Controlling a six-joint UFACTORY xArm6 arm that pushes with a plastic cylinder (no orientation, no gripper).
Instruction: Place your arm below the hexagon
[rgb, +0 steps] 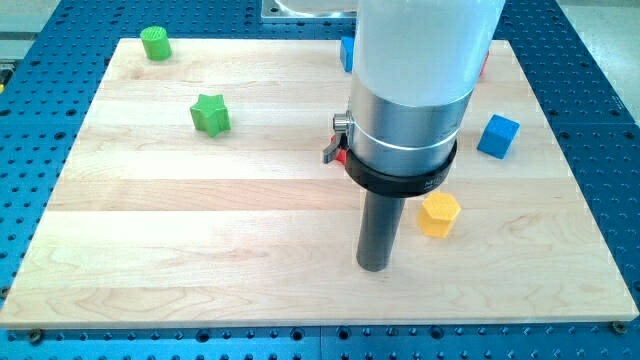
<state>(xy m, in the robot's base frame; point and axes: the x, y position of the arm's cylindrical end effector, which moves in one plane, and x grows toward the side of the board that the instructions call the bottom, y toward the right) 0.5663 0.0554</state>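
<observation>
A yellow hexagon block (438, 214) lies on the wooden board (200, 250) right of centre. My tip (374, 267) touches the board to the left of the hexagon and a little lower, apart from it by a small gap. The arm's wide white and silver body (410, 90) hangs above and hides part of the board behind it.
A green star block (210, 114) lies at upper left. A green cylinder-like block (155, 43) is at the top left corner. A blue cube (498, 135) is at the right. A blue block (347, 52) and a red block (483, 66) peek from behind the arm.
</observation>
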